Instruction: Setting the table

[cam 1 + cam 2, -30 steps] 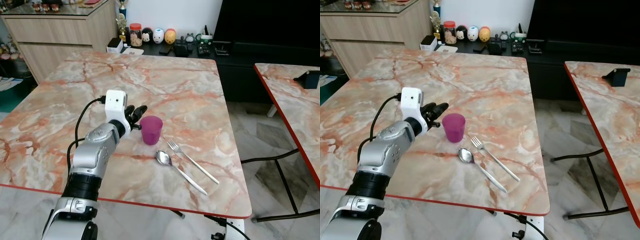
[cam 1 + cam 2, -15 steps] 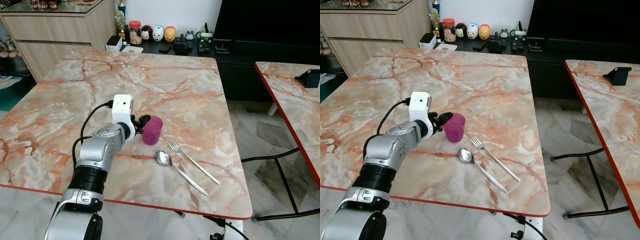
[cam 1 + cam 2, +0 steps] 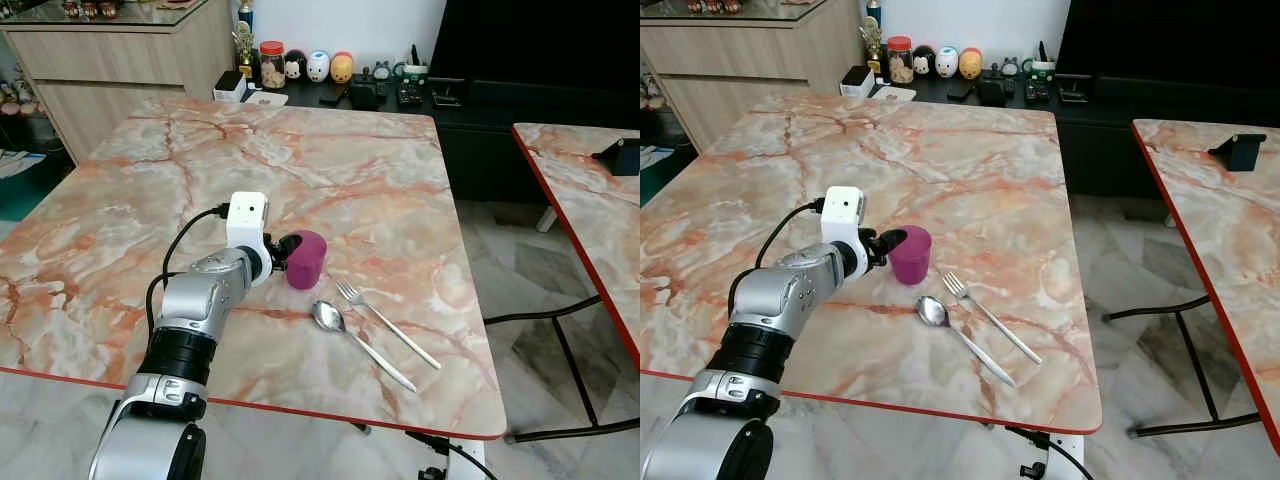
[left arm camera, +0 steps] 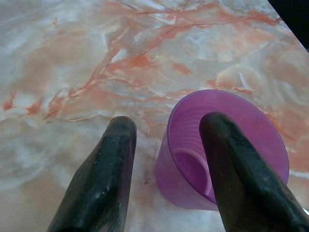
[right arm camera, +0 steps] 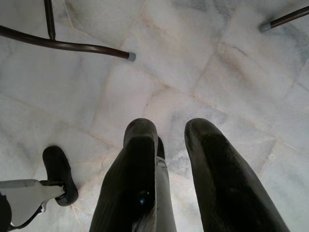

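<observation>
My left end effector (image 4: 161, 159) is at the purple cup (image 3: 306, 259), fingers spread and straddling its wall: one finger (image 4: 236, 164) sits inside the rim, the other (image 4: 104, 174) outside on the side away from the cutlery. Not clamped yet; a gap shows between the outer finger and the cup wall. A rim pinch like this suits a thin, light plastic cup, needing less opening than spanning the whole body.

The cup stands on the marble counter (image 3: 340, 170), near the front edge, and looks upright in the left eye view. Risk: it tips toward the spoon before I close.

Spoon (image 3: 358, 342) and fork (image 3: 386, 322) lie just beside the cup, side by side, handles angled toward the counter's right front corner. They appear placed already, so the cup is likely the remaining item to position.

Right end effector (image 5: 169, 159) hangs idle over the tiled floor (image 5: 203, 63), fingers slightly parted, holding nothing.
</observation>
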`<state>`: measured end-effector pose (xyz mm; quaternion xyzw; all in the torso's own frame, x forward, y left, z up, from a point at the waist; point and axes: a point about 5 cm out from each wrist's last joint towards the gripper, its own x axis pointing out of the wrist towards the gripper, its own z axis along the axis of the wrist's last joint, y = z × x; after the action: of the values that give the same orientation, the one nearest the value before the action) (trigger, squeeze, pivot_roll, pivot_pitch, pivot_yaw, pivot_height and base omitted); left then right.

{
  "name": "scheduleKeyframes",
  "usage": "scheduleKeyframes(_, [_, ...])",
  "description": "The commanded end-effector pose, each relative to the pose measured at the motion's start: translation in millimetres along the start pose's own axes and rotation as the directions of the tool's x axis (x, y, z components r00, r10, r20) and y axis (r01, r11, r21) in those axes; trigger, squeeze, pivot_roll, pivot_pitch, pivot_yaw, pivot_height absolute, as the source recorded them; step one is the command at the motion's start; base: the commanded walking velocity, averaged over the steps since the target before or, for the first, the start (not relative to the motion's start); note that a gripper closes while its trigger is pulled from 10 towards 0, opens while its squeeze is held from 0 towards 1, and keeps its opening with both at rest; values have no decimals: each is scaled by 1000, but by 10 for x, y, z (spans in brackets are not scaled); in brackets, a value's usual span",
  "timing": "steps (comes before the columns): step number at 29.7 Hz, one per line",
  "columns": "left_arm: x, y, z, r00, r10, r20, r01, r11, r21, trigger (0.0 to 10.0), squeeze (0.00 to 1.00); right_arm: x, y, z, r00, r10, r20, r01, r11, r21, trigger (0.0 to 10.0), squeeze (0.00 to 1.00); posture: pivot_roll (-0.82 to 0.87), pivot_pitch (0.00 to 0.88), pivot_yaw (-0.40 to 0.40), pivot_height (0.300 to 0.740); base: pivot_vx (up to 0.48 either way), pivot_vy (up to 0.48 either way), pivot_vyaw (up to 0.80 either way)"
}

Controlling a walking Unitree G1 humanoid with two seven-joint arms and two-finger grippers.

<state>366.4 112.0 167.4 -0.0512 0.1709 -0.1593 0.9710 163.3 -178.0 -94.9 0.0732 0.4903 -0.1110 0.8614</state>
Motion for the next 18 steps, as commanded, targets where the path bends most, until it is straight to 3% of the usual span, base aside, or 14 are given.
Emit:
scheduleKeyframes(1, [10,-18,12,1000,7,-15,-6,1000,24,10000,0,-3,-3,-27,1000,-3,-11,4,1000,14,10000,0,97,0,-5,740,0,0,0])
scheduleKeyframes(13, [22,-8,-10,999,22,-26,-21,999,33,10000,0,-2,-1,-23,1000,-2,-14,2,1000,18,10000,0,99,0,-5,740,0,0,0])
scheduleKeyframes(14, [22,-7,-12,999,23,-26,-22,999,33,7216,0,-1,-1,-22,1000,-2,-14,2,1000,18,10000,0,99,0,-5,740,0,0,0])
scheduleKeyframes(15, [22,-8,-13,999,23,-26,-22,999,34,7216,0,-1,-1,-22,1000,-2,-15,2,1000,19,10000,0,99,0,-5,740,0,0,0])
scheduleKeyframes(16, [22,-12,-18,999,22,-27,-21,999,34,2392,0,-1,-1,-22,1000,-2,-15,2,1000,18,10000,0,99,0,-5,740,0,0,0])
scheduleKeyframes(17, [22,-15,-21,999,21,-27,-20,999,34,2392,0,-1,-1,-22,1000,-2,-15,2,1000,18,10000,0,99,0,-5,740,0,0,0])
scheduleKeyframes(18, [25,-23,-27,999,19,-28,-18,999,36,0,0,-1,-1,-20,1000,-1,-15,2,1000,18,10000,0,97,0,-5,740,0,0,0])
